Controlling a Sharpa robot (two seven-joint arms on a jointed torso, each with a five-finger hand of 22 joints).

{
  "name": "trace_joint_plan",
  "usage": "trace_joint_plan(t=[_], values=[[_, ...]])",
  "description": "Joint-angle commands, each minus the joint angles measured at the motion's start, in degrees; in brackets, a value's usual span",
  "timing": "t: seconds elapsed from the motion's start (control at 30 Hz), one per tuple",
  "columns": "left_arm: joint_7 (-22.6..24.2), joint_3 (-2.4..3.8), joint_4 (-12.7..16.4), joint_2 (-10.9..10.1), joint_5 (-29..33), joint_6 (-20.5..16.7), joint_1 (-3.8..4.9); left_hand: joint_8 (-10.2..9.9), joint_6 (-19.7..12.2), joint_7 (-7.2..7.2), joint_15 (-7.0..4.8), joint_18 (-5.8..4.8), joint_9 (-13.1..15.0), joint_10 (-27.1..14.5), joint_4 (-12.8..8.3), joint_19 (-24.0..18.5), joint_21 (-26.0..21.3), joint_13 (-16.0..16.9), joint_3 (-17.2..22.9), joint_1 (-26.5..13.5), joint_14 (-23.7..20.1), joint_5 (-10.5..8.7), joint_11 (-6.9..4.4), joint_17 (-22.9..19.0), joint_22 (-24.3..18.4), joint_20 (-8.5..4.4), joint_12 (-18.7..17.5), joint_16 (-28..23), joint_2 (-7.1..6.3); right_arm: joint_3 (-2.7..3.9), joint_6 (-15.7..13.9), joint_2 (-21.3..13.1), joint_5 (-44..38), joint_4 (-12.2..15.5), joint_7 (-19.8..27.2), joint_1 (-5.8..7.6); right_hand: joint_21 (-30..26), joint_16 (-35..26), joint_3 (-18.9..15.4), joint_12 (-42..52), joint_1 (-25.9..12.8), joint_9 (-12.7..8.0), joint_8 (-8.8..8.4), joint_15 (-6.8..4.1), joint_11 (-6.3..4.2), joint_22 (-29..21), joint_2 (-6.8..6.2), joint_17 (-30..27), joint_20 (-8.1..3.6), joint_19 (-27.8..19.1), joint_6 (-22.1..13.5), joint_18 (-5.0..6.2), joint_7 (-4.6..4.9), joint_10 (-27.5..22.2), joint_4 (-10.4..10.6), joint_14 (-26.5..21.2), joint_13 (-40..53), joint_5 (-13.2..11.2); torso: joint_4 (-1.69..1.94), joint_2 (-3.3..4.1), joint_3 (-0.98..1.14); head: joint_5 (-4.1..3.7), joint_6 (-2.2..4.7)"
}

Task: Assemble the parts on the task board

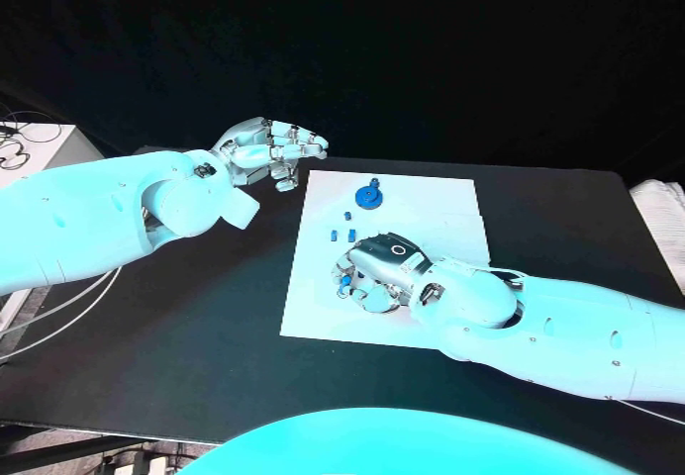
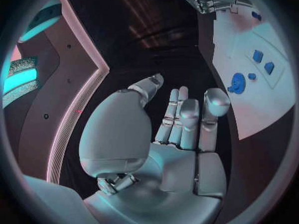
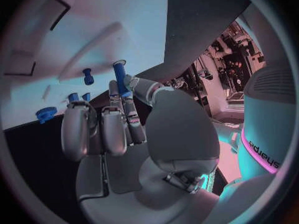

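The white task board (image 1: pixel 414 213) lies mid-table. My right hand (image 1: pixel 380 269) rests low over the board's near left part and pinches a blue peg (image 3: pixel 120 77) between thumb and fingers; the peg's flanged end points at the board (image 3: pixel 112 15). A round blue gear-like part (image 1: pixel 368 198) stands near the board's far edge, with small blue pieces (image 1: pixel 340 236) just in front of it. They also appear in the left wrist view as the gear (image 2: pixel 236 82) and small blocks (image 2: pixel 257 56). My left hand (image 1: pixel 271 150) hovers off the board's far left corner, fingers apart, holding nothing.
A white box with cables (image 1: pixel 41 148) sits at the table's far left. A pale stack (image 1: pixel 659 213) lies at the right edge. Black table (image 1: pixel 186 327) surrounds the board.
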Motion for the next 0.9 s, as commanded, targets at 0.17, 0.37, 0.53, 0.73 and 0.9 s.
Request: trace_joint_plan(t=[0.17, 0.37, 0.53, 0.73, 0.9], values=[[0.2, 0.05, 0.1, 0.0, 0.3, 1.0, 0.03, 0.2, -0.3, -0.1, 0.19, -1.05, 0.1, -0.2, 0.4, -0.1, -0.2, -0.1, 0.0, 0.2, 0.0, -0.21, 0.1, -0.1, -0.1, 0.35, -0.3, 0.2, 0.45, -0.03, 1.4, 0.1, -0.4, 0.1, 0.2, -0.13, 0.2, 0.3, 0.0, 0.2, 0.8, 0.1, 0.28, -0.46, -3.53, 9.3, 1.29, 0.1, -0.56, 2.6, 0.4, -0.66, 0.02, 3.8, -0.3, 2.3, 0.2, 0.2, -0.04, 0.04, 0.0, 0.07, -0.11], [0.2, 0.05, 0.1, 0.0, 0.3, 1.0, 0.03, 0.2, -0.3, -0.1, 0.19, -1.05, 0.1, -0.2, 0.4, -0.1, -0.2, -0.1, 0.0, 0.2, 0.0, -0.21, 0.1, -0.1, -0.1, 0.35, -0.3, 0.2, 0.45, -0.05, 1.5, 0.3, -0.4, 0.0, 0.1, -0.3, 0.2, 0.3, 0.0, 0.2, 0.8, 0.1, 0.28, -0.46, -3.53, 9.3, 1.29, 0.1, -0.56, 2.6, 0.4, -0.66, 0.02, 3.8, -0.3, 2.3, 0.2, 0.2, 0.04, 0.02, 0.03, 0.15, -0.19], [0.2, 0.05, 0.1, 0.0, 0.3, 1.0, 0.03, 0.2, -0.3, -0.1, 0.19, -1.05, 0.1, -0.2, 0.4, -0.1, -0.2, -0.1, 0.0, 0.2, 0.0, -0.21, 0.1, -0.1, -0.1, 0.35, -0.3, 0.2, 0.45, -0.06, 1.7, 0.4, -0.4, -0.2, 0.0, -0.37, 0.2, 0.3, 0.1, 0.1, 0.7, 0.2, 0.3, -0.46, -3.54, 9.3, 1.3, 0.1, -0.56, 2.6, 0.4, -0.66, 0.02, 3.8, -0.4, 2.3, 0.3, 0.3, -0.01, 0.0, 0.02, 0.17, -0.22], [0.2, 0.05, 0.2, 0.0, 0.3, 1.0, 0.03, 0.2, -0.3, -0.1, 0.19, -1.05, 0.1, -0.2, 0.4, -0.1, -0.2, -0.1, 0.0, 0.2, 0.0, -0.21, 0.1, -0.1, -0.1, 0.35, -0.3, 0.2, 0.45, -0.1, 2.6, 0.8, -0.7, -0.8, -0.5, -0.52, -0.1, 0.2, 0.1, 0.0, 0.7, 0.2, 0.3, -0.46, -3.53, 9.2, 1.3, -0.1, -0.56, 2.5, 0.3, -0.61, 0.02, 3.8, -0.4, 2.3, 0.3, 0.3, -0.03, 0.04, 0.03, 0.22, -0.22], [0.2, 0.05, 0.2, 0.0, 0.3, 1.0, 0.03, 0.2, -0.3, -0.1, 0.19, -1.05, 0.1, -0.2, 0.4, -0.1, -0.2, -0.1, 0.0, 0.2, 0.0, -0.21, 0.1, -0.1, -0.1, 0.35, -0.3, 0.2, 0.45, -0.15, 4.2, 1.0, -1.6, -1.3, -1.5, -0.63, -0.3, 0.1, 0.1, 0.0, 0.7, 0.2, 0.29, -0.46, -3.52, 9.1, 1.3, -0.2, -0.56, 2.5, 0.3, -0.58, 0.03, 3.8, -0.4, 2.2, 0.3, 0.3, 0.02, 0.0, -0.01, 0.22, -0.29]])
